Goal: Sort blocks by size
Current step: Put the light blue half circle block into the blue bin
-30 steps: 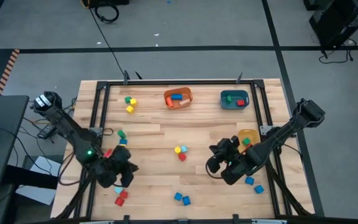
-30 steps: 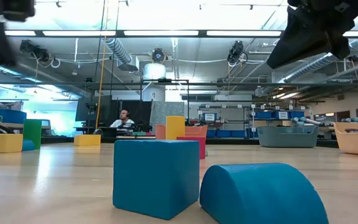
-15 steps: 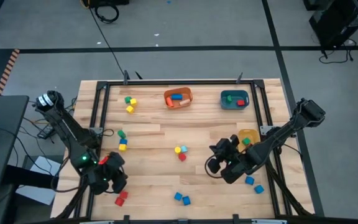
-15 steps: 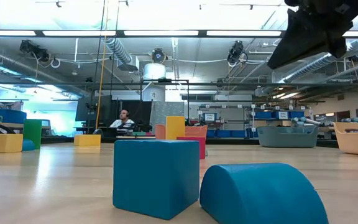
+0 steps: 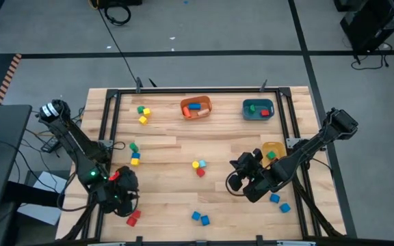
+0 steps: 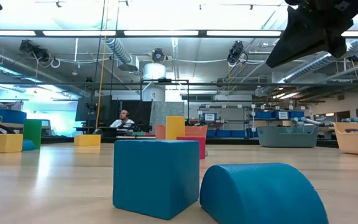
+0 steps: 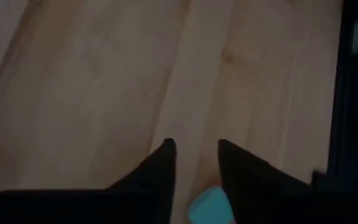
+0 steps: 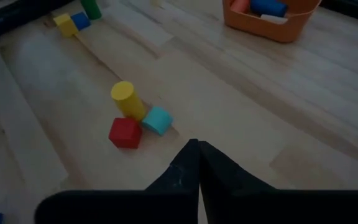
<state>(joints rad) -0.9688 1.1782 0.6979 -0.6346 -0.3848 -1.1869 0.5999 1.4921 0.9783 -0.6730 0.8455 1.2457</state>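
Left gripper [image 7: 194,155] low over bench [image 5: 169,147], fingers slightly apart above light-blue block [image 7: 209,206]. Right gripper [image 8: 197,152] mid-bench, fingers clenched, empty.

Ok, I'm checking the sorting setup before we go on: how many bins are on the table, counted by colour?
Orange plastic bin: 1
Teal plastic bin: 1
Yellow plastic bin: 1
Total: 3
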